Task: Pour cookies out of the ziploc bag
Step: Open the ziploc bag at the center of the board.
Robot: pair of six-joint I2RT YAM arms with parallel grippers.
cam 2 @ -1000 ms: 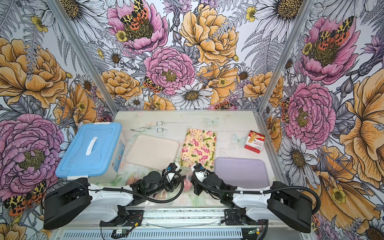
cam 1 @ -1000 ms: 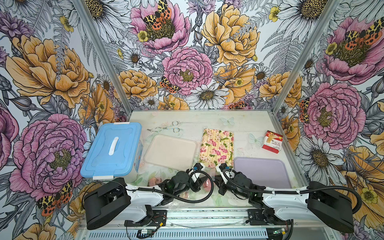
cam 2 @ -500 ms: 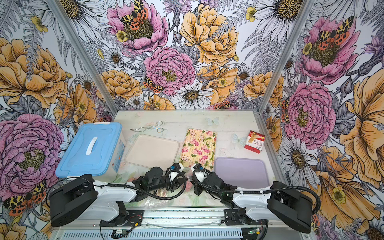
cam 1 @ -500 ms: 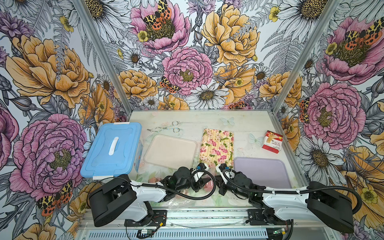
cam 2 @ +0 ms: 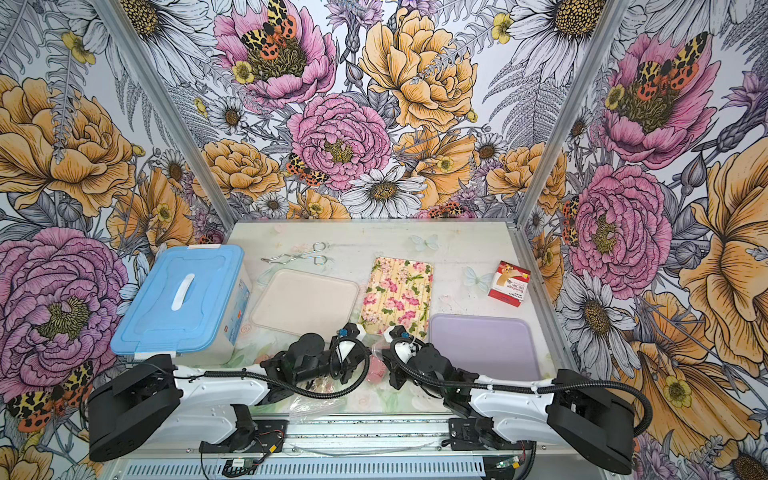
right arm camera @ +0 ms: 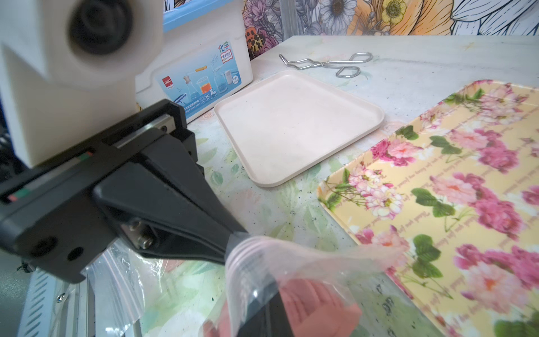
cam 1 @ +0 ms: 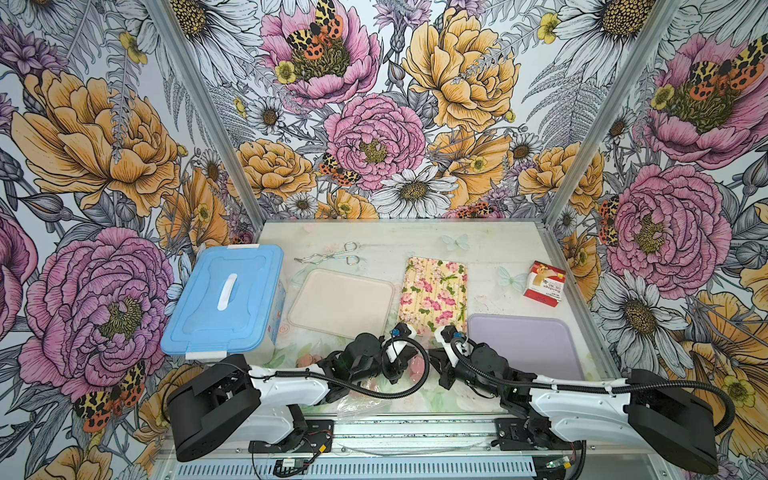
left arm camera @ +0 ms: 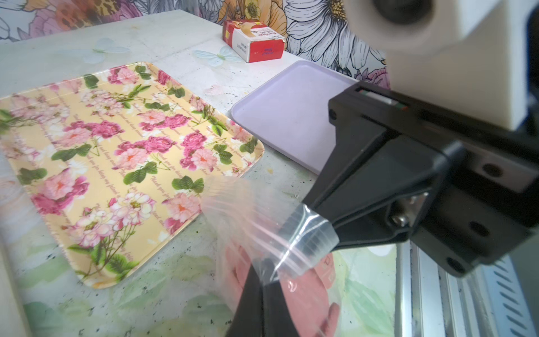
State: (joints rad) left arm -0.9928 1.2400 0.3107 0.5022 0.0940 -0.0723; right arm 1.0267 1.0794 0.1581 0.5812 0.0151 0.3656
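Grip step: L jaws & R jaws each pinched shut on bag [left arm camera: 250, 210] rim, cookies [right arm camera: 315, 300] inside, at tabletop [cam 1: 490, 249] 6 o'clock; next prob. spread mouth, lift, tip over floral tray [cam 1: 434, 291] at 12.

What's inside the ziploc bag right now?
Through the clear ziploc bag, pink round cookies show. The left claw and right claw pinch its zip edge; they and the plastic folds cover the rest, so count and other kinds cannot be told.
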